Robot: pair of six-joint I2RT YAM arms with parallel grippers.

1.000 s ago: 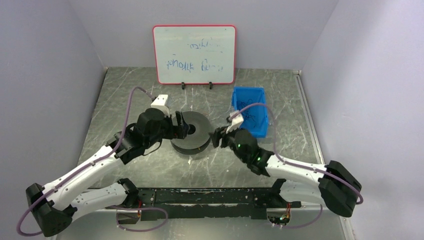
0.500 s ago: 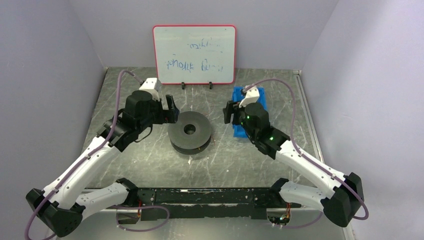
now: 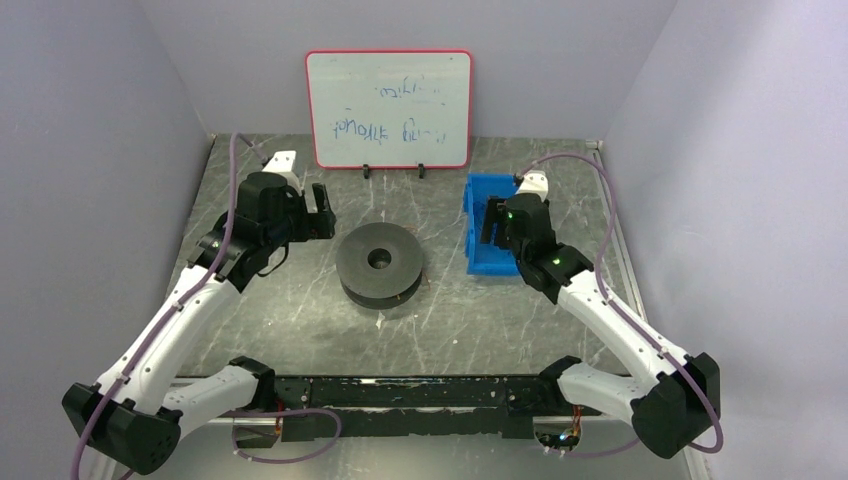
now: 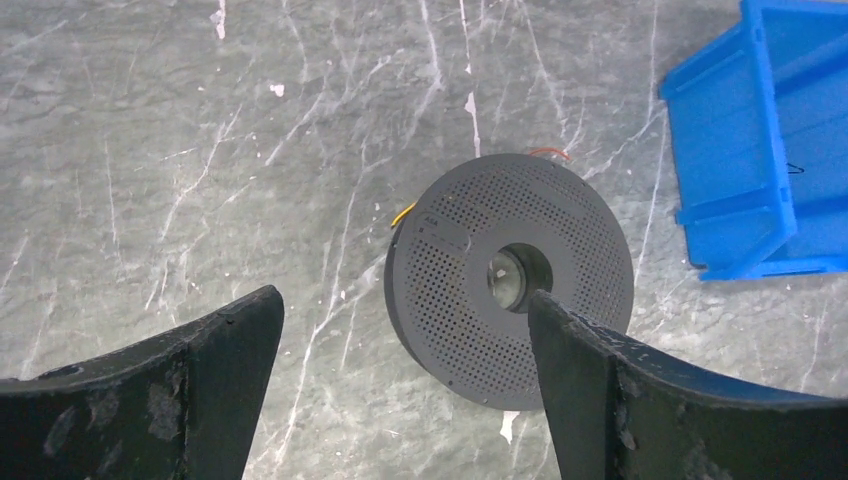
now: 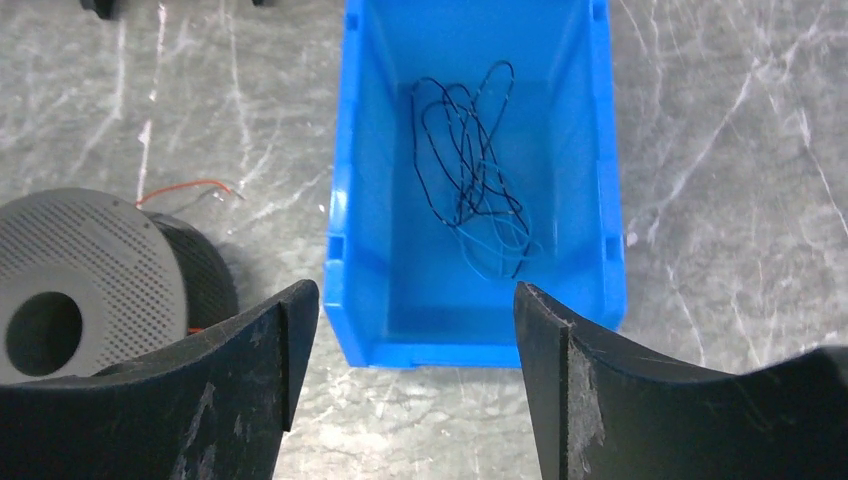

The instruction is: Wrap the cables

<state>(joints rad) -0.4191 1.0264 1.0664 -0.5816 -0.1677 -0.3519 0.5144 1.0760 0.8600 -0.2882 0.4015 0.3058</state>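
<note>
A dark grey perforated spool (image 3: 379, 265) lies flat mid-table. Thin yellow-orange cable ends poke out at its rim: a yellow tip (image 4: 403, 213) and an orange loop (image 4: 548, 152) in the left wrist view, an orange-red strand (image 5: 190, 187) in the right wrist view. My left gripper (image 3: 321, 211) hovers left of the spool, open and empty (image 4: 402, 300). My right gripper (image 3: 492, 222) hovers at the near end of the blue bin (image 3: 478, 262), open and empty (image 5: 412, 295). A tangle of thin dark wire (image 5: 470, 160) lies in the bin (image 5: 345, 200).
A whiteboard (image 3: 389, 108) with a red frame stands at the back of the table. The blue bin (image 4: 760, 130) sits right of the spool (image 4: 510, 275). Purple-grey walls close in the table on the left, right and back.
Both grippers have pulled away from the spool. The left one rose and went back-left. The right one swung right and back to the blue bin.
</note>
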